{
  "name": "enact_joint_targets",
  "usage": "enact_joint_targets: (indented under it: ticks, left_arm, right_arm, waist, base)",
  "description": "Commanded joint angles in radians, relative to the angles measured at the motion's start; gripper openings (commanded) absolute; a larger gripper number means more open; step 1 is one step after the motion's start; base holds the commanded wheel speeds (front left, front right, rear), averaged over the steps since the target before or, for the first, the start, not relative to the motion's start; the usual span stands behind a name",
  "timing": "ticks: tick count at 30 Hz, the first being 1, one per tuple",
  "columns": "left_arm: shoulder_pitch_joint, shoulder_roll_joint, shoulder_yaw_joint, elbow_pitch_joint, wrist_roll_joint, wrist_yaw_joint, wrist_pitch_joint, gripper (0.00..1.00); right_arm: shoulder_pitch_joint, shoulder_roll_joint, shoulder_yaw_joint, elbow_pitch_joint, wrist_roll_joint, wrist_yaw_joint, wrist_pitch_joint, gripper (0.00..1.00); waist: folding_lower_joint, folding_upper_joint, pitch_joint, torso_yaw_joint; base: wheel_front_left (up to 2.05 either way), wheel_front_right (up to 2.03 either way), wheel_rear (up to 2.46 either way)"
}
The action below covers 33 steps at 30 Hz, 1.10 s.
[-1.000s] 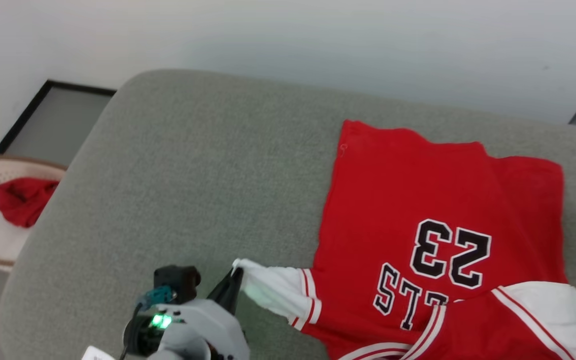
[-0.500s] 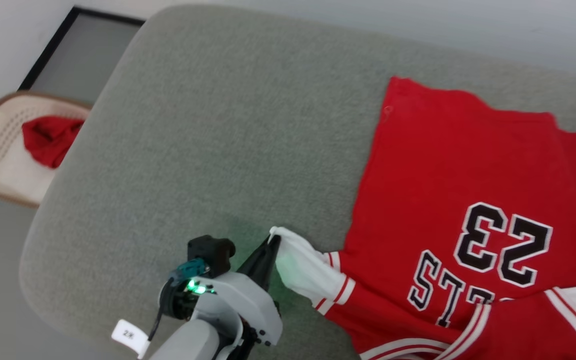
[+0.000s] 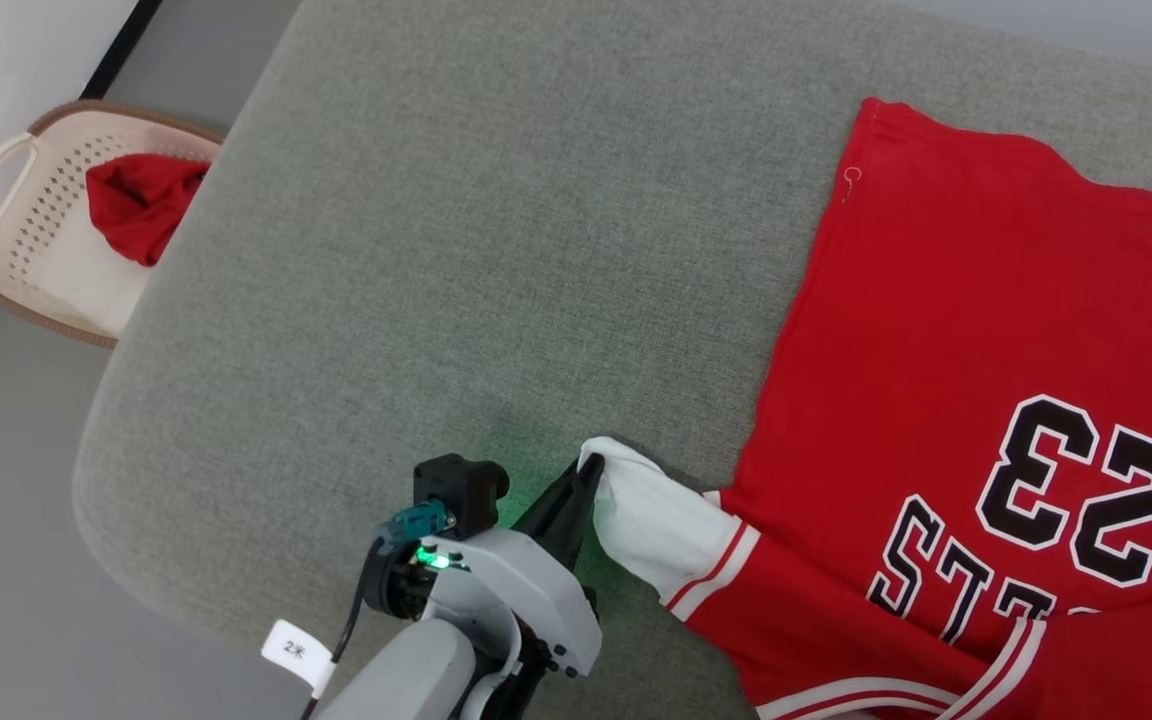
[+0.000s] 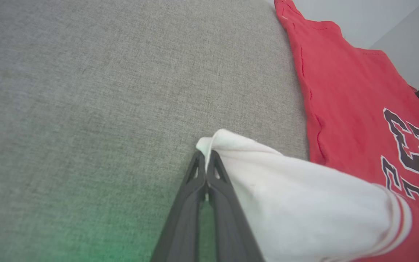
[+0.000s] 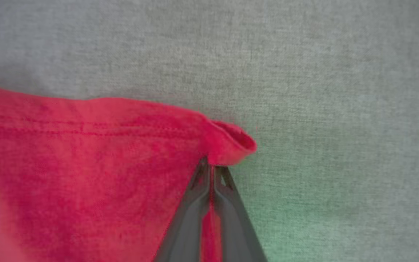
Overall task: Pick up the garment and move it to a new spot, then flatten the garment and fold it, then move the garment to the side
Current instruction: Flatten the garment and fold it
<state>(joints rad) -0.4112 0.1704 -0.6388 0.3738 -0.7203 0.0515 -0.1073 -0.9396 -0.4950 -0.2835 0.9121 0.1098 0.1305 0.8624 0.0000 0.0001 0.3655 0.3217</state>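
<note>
You see the garment [image 3: 986,330] lying on the right part of the grey cushion [image 3: 496,230], spread mostly flat. Its black, white-outlined number and letters face up and read upside down in the head view. The red body runs off the right edge of that view, and red-and-white striped trim shows at the bottom.

Your left gripper [image 3: 586,478] is clamped on the tip of the white sleeve [image 3: 656,520], at the garment's near left corner. In the left wrist view the two dark fingers of that gripper [image 4: 206,162] meet on the sleeve [image 4: 296,207] edge, and the cloth bunches into a small fold just past the tips. A green light glows on the wrist and tints the cushion beside it.

In the right wrist view, your right gripper [image 5: 211,168] has its fingers pressed together on a hemmed red corner of the garment [image 5: 86,163]. A strip of red cloth shows between them, and the corner curls over above the tips.

The one container is a cream perforated basket [image 3: 41,200] with a brown rim, standing on the floor [image 3: 6,500] at the cushion's far left edge. The cushion hides part of it. Inside lies a crumpled plain red cloth [image 3: 141,200], on the side nearest the cushion and well apart from the garment.
</note>
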Motion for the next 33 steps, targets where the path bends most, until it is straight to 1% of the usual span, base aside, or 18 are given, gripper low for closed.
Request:
enact_joint_targets:
  ticks: [1,3,8,11,15,17,20,23,26,30,33]
  left_arm:
    - [-0.012,0.003,0.002,0.009,-0.001,-0.006,-0.008,0.0]
    - [-0.009,0.01,0.007,0.02,-0.006,-0.003,-0.01,0.0]
    - [0.004,0.027,0.012,0.04,-0.007,0.0,-0.011,0.0]
    - [0.016,0.039,0.014,0.044,-0.011,0.003,-0.006,0.0]
    - [0.03,0.051,0.016,0.042,-0.017,0.011,-0.002,0.0]
    - [0.036,0.057,0.016,0.039,-0.017,0.012,0.001,0.0]
    - [0.051,0.069,0.017,0.036,-0.024,0.02,0.009,0.0]
    - [0.064,0.082,0.02,0.026,-0.028,0.025,0.015,0.0]
    - [0.075,0.095,0.02,0.014,-0.029,0.029,0.023,0.0]
    - [0.089,0.107,0.02,-0.002,-0.035,0.038,0.033,0.0]
    - [0.093,0.112,0.018,-0.019,-0.035,0.044,0.042,0.0]
  right_arm:
    - [0.041,0.036,0.006,0.043,-0.005,0.0,0.009,0.0]
    - [0.037,0.037,0.017,0.033,0.001,0.0,0.0,0.0]
    - [0.072,0.015,0.057,-0.004,0.044,0.0,0.002,0.0]
    - [0.111,0.008,0.077,-0.041,0.105,0.0,0.003,0.0]
    - [0.188,-0.003,0.122,-0.126,0.199,0.0,0.001,0.0]
    - [0.243,-0.016,0.139,-0.177,0.245,0.0,0.005,0.0]
    - [0.334,-0.02,0.149,-0.263,0.315,0.0,0.0,0.0]
    - [0.439,-0.024,0.143,-0.355,0.37,0.0,0.007,0.0]
    - [0.538,-0.02,0.114,-0.45,0.417,0.0,0.01,0.0]
    - [0.681,0.005,0.056,-0.576,0.445,0.0,0.023,0.0]
    - [0.777,0.041,0.006,-0.666,0.452,0.0,0.037,0.0]
  waist:
    - [0.0,-0.0001,-0.005,-0.004]
    - [0.0,-0.0001,-0.018,-0.013]
    - [0.0,-0.0001,-0.065,-0.044]
    - [0.0,-0.0001,-0.093,-0.066]
    - [0.0,-0.0001,-0.127,-0.093]
    - [0.0,-0.0001,-0.144,-0.105]
    - [0.0,-0.0001,-0.167,-0.124]
    - [0.0,-0.0001,-0.186,-0.146]
    - [0.0,-0.0001,-0.198,-0.162]
    - [0.0,-0.0001,-0.211,-0.178]
    - [0.0,-0.0001,-0.215,-0.188]
  base:
    - [0.0,0.0,0.0]
    - [0.0,0.0,0.0]
    - [0.0,0.0,0.0]
    - [0.0,0.0,0.0]
    - [0.0,0.0,0.0]
    - [0.0,0.0,0.0]
    - [0.0,0.0,0.0]
    - [0.0,0.0,0.0]
    - [0.0,0.0,0.0]
    - [0.0,0.0,0.0]
    - [0.0,0.0,0.0]
